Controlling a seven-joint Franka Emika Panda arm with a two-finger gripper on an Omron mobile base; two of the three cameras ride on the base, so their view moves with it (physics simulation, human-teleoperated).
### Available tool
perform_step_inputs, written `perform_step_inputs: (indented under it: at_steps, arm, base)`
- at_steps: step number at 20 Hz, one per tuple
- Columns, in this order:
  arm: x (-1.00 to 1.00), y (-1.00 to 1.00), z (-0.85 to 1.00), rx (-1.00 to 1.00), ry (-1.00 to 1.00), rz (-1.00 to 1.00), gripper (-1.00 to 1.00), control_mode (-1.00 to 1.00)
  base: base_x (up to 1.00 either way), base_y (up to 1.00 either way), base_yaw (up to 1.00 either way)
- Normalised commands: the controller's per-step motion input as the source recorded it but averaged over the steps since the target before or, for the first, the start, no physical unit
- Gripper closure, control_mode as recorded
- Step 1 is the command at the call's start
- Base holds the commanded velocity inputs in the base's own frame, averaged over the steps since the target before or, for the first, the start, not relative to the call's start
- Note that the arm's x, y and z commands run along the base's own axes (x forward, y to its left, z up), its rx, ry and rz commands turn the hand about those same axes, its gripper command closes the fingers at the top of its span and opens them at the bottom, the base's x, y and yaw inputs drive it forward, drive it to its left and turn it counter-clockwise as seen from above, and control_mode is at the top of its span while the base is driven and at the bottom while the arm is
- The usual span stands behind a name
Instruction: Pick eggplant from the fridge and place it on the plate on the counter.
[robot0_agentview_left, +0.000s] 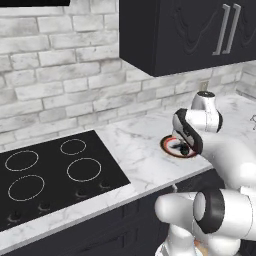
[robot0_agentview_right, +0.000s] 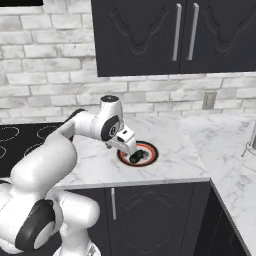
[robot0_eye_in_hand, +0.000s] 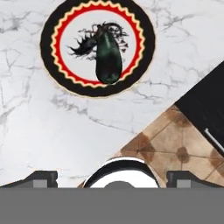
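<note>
A dark green eggplant (robot0_eye_in_hand: 107, 57) lies on the round plate (robot0_eye_in_hand: 52, 65), which has a black and red rim and a pale centre. The plate (robot0_agentview_left: 165, 145) rests on the white marble counter (robot0_agentview_left: 135, 150) near its front edge. My gripper (robot0_eye_in_hand: 113, 179) hangs just above the plate with its jaws wide apart, and the eggplant lies free of them. From the base cameras the gripper (robot0_agentview_left: 182, 148) (robot0_agentview_right: 134, 156) covers part of the plate (robot0_agentview_right: 152, 148). The fridge is out of view.
A black cooktop (robot0_agentview_left: 50, 175) is set into the counter to the left. Black wall cabinets (robot0_agentview_right: 175, 35) hang overhead. A brick wall (robot0_agentview_left: 75, 85) runs behind. In the hand view, brown floor tiles (robot0_eye_in_hand: 170, 140) show past the counter's edge.
</note>
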Motion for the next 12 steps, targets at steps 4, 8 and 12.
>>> perform_step_inputs:
  at_steps: [4,8,12]
  arm:
    - [-0.85,0.88,0.10,0.00,-0.02,0.11,-1.00,-1.00]
    - [-0.68,1.00,0.00,-0.01,0.00,0.09,-1.00,-1.00]
    - [-0.14,0.93,0.00,0.00,0.00,0.22,-1.00,-1.00]
  base:
    - [0.00,0.00,0.00]
    - [0.00,0.00,0.00]
    - [0.00,0.00,0.00]
